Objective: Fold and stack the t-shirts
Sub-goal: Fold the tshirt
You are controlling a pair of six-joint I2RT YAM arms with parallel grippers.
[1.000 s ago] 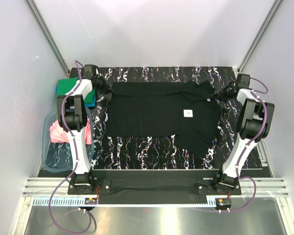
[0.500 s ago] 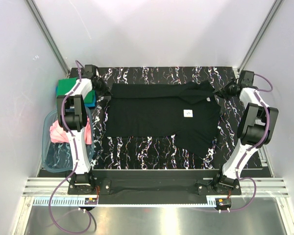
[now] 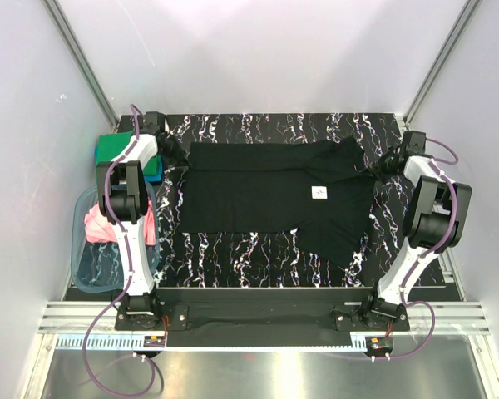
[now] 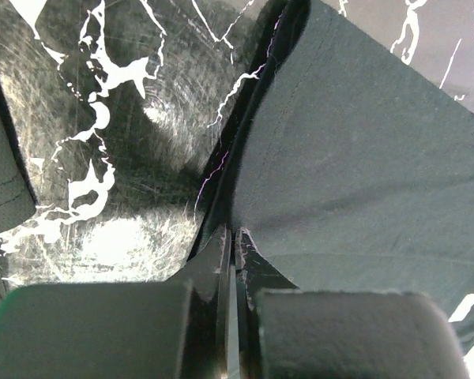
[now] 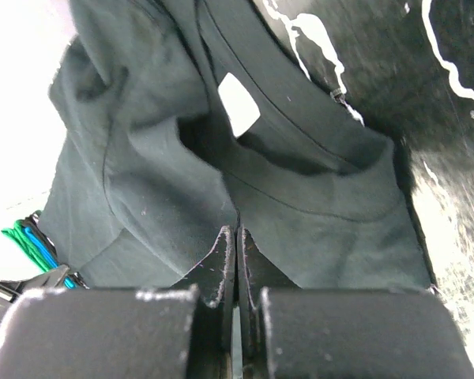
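Gripping the black t-shirt (image 3: 266,187) at its two far corners, both arms look to be at the start of its first fold, or pulling it flat for that fold. The shirt lies spread across the middle of the worktop (image 3: 258,249), collar end to the right, white neck label (image 3: 319,192) facing up, and one part sagging nearer the bases on the right side. Left hand (image 3: 176,152) is closed tight on the far-left edge; its wrist view shows the cloth hem running straight into the shut fingertips (image 4: 221,246). Right hand (image 3: 382,162) is likewise clamped on bunched cloth beside the collar, with the label just beyond its tips in the wrist view. The green t-shirt (image 3: 112,148) and blue t-shirt (image 3: 155,174) sit piled at the far left, partly under the left arm. The pink t-shirt (image 3: 96,224) is in the tub (image 3: 87,270) on the worktop's left side. Judgement: the next move calls for lifting both corners together and carrying the far edge toward the near one, keeping even tension so the right side does not rumple. Pose: both arms reach long from their bases, elbows up at mid-span, wrists turned inward toward the shirt.
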